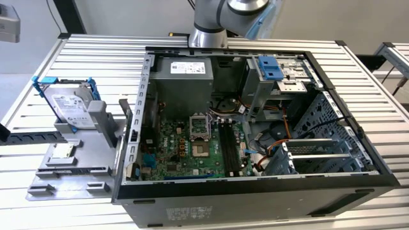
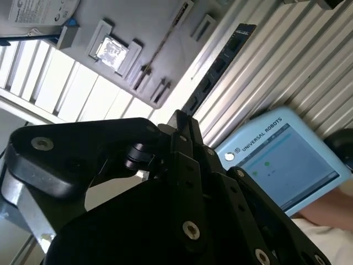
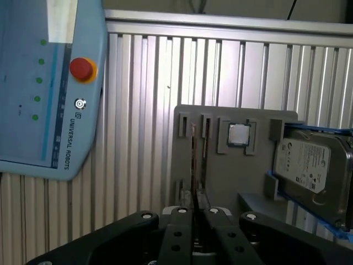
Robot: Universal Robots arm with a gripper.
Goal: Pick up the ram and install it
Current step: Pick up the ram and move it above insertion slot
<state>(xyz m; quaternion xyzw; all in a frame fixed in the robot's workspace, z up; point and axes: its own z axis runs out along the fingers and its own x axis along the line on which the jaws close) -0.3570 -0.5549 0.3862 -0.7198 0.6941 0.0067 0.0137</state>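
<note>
Ram (image 3: 193,160): thin flat stick held up in the air, out of the matte grey holder (image 3: 237,176) on the ribbed aluminium bench (image 3: 138,110). Pincer (image 3: 194,211): black fingers closed on the ram.

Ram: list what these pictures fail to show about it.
1. Its whole chip face: the ram stands edge-on in the first wrist view.
2. Its near end: hidden there behind the gripper.
3. Its colour: it reads as a dark strip in the second wrist view.
</note>
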